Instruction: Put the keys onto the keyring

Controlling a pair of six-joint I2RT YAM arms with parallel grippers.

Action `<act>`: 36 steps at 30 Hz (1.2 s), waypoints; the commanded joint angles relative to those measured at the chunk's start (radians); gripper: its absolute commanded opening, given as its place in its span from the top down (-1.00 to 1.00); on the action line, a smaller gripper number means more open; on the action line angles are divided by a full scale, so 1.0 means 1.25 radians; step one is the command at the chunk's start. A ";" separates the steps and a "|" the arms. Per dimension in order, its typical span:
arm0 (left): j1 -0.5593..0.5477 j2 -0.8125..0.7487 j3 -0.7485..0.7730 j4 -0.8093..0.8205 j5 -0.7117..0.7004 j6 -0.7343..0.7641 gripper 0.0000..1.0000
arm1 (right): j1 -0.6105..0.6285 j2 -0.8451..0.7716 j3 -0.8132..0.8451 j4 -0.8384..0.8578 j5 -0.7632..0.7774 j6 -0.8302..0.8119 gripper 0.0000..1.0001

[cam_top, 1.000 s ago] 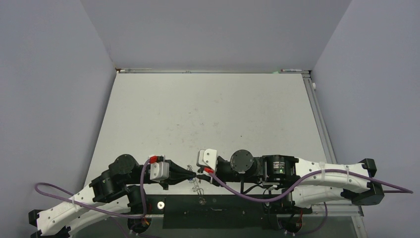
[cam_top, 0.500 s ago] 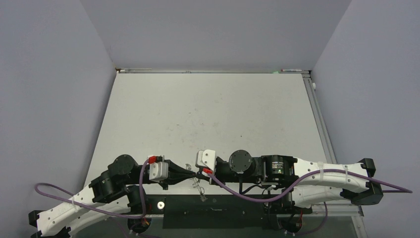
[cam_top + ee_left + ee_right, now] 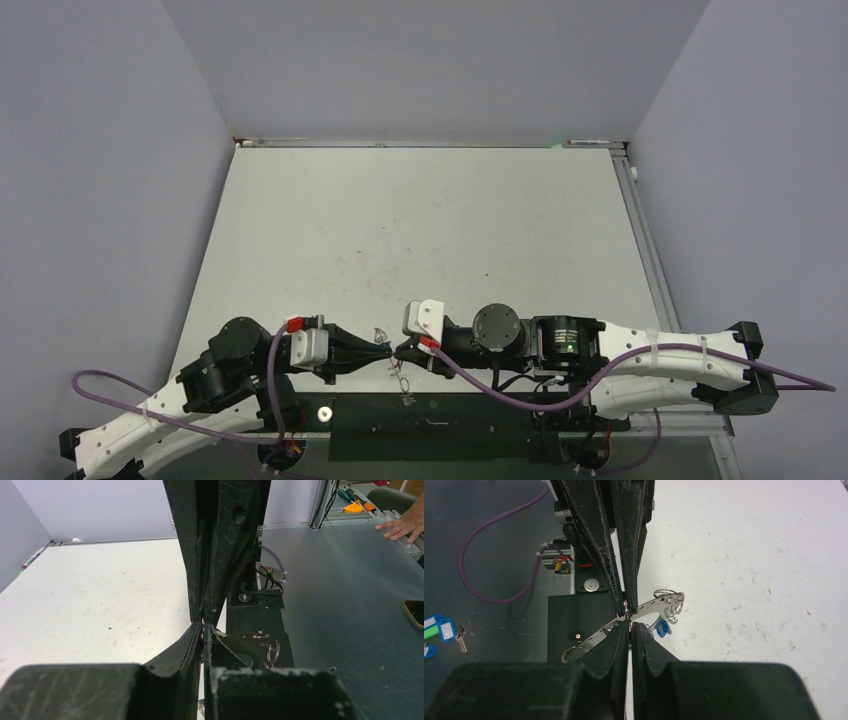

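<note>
- While the two arms meet nose to nose at the near edge of the worktop, the left pincer is pressed together on the rim of the keyring. It carries the ring tilted in the air over the black base plate.
- The right pincer is together too, tip against tip with the left at the same spot on the rim. I cannot tell whether it nips a wire loop or bare metal.
- The blue key dangles just under the ring's worktop-side end, beside a bunch of wire loops. I cannot make out the dark key.
- With both tips crowding one point, I'd worry that a pull out of line twists the ring from the left grip and drops it on the plate.
- A thin loop could also slip the pads, or the swinging key could snag.
</note>
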 commanded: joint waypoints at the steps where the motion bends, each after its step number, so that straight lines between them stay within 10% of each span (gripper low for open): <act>1: 0.006 -0.031 0.007 0.083 0.000 -0.019 1.00 | -0.007 -0.027 -0.022 0.001 0.018 0.011 0.89; 36: 0.007 -0.207 -0.069 0.274 -0.021 -0.146 1.00 | -0.025 0.047 -0.027 0.233 -0.162 0.042 0.89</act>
